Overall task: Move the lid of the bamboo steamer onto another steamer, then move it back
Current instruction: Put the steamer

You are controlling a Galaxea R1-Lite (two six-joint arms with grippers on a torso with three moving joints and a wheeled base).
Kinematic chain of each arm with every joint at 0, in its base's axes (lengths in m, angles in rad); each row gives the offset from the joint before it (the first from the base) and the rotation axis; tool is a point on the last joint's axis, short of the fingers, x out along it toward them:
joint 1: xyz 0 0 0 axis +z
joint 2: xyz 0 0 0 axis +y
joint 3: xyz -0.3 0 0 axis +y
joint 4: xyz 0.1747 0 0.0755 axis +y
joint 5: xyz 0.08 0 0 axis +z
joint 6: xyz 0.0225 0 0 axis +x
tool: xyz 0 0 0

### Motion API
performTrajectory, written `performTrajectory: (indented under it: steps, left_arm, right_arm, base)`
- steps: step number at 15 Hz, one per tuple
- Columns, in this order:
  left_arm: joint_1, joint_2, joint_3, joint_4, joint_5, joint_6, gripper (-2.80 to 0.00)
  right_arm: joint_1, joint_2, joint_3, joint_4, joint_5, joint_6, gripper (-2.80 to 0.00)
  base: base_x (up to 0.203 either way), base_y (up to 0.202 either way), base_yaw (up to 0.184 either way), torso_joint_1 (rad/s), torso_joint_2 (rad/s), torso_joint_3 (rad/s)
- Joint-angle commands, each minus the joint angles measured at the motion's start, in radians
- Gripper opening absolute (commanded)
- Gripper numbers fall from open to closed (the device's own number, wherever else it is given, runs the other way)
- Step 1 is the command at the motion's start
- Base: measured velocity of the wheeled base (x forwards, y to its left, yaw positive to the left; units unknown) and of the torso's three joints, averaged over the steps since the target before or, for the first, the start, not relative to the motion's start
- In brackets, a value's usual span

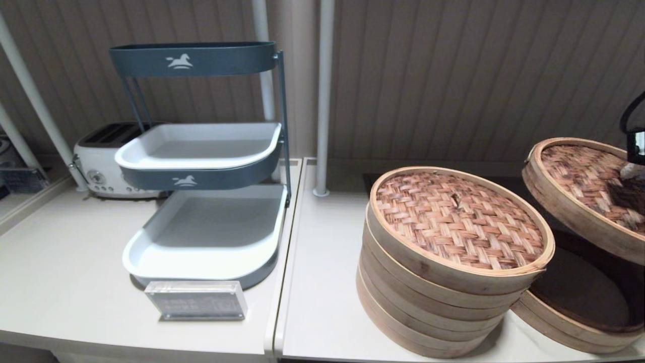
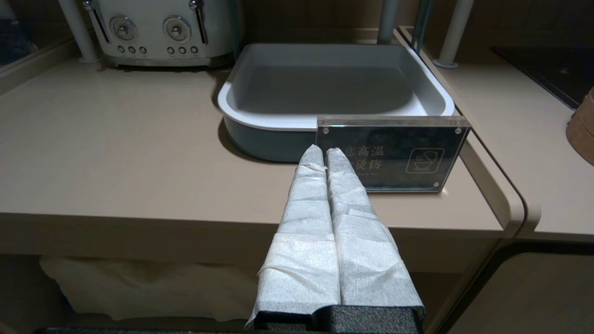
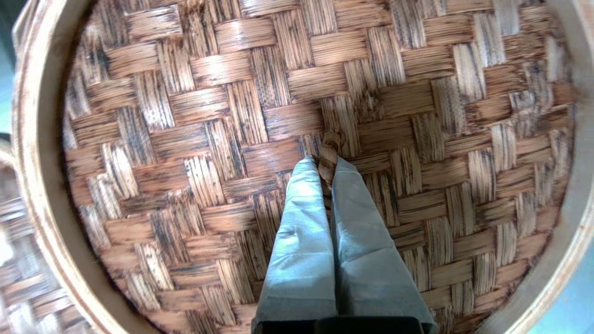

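The bamboo steamer lid (image 1: 579, 186) hangs tilted at the far right of the head view, lifted off the low open steamer (image 1: 569, 322) beneath it. My right gripper (image 3: 326, 162) is shut on the lid's small loop handle (image 3: 328, 153) at the centre of the woven top (image 3: 232, 139); in the head view only part of that hand (image 1: 630, 174) shows at the frame's edge. Another steamer (image 1: 428, 302), a tall stack of pale rings, stands left of it with its own woven lid (image 1: 453, 222) on. My left gripper (image 2: 324, 150) is shut on nothing and parked before the counter edge.
A three-tier blue-and-white tray rack (image 1: 201, 151) stands on the left counter, a cream toaster (image 1: 98, 166) behind it. An acrylic warning sign (image 1: 196, 300) sits in front of the rack. A white pole (image 1: 322, 101) rises between rack and steamers.
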Motion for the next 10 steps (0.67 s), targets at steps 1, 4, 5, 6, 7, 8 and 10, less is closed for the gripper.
performTrajectory:
  steps: [1, 4, 5, 6, 7, 8, 10]
  left_arm:
    - [0.0, 0.0, 0.028, 0.0, 0.0, 0.0, -2.8]
    - [0.0, 0.0, 0.028, -0.002, 0.0, 0.0, -2.8]
    - [0.0, 0.0, 0.028, -0.002, 0.0, 0.0, -2.8]
    - [0.0, 0.0, 0.028, 0.0, 0.0, 0.0, -2.8]
    - [0.0, 0.0, 0.028, 0.0, 0.0, 0.0, -2.8]
    - [0.0, 0.0, 0.028, -0.001, 0.0, 0.0, -2.8]
    - [0.0, 0.0, 0.028, -0.001, 0.0, 0.0, -2.8]
  right_arm:
    - [0.018, -0.019, -0.002, 0.003, 0.001, 0.0, -2.8]
    - [0.061, -0.042, -0.002, 0.003, 0.003, 0.002, -2.8]
    - [0.074, -0.045, -0.002, 0.002, 0.003, 0.002, -2.8]
    - [0.086, -0.051, -0.002, -0.001, 0.005, 0.002, -2.8]
    - [0.104, -0.053, -0.002, -0.001, 0.004, 0.003, -2.8]
    - [0.12, -0.057, -0.003, -0.004, 0.004, 0.003, -2.8]
    - [0.139, -0.058, -0.003, -0.019, 0.003, 0.004, -2.8]
  base:
    - [0.0, 0.0, 0.0, 0.0, 0.0, 0.0]
    - [0.0, 0.0, 0.0, 0.0, 0.0, 0.0]
    - [0.0, 0.0, 0.0, 0.0, 0.0, 0.0]
    - [0.0, 0.0, 0.0, 0.0, 0.0, 0.0]
    - [0.0, 0.0, 0.0, 0.0, 0.0, 0.0]
    - [0.0, 0.0, 0.0, 0.0, 0.0, 0.0]
    - [0.0, 0.0, 0.0, 0.0, 0.0, 0.0]
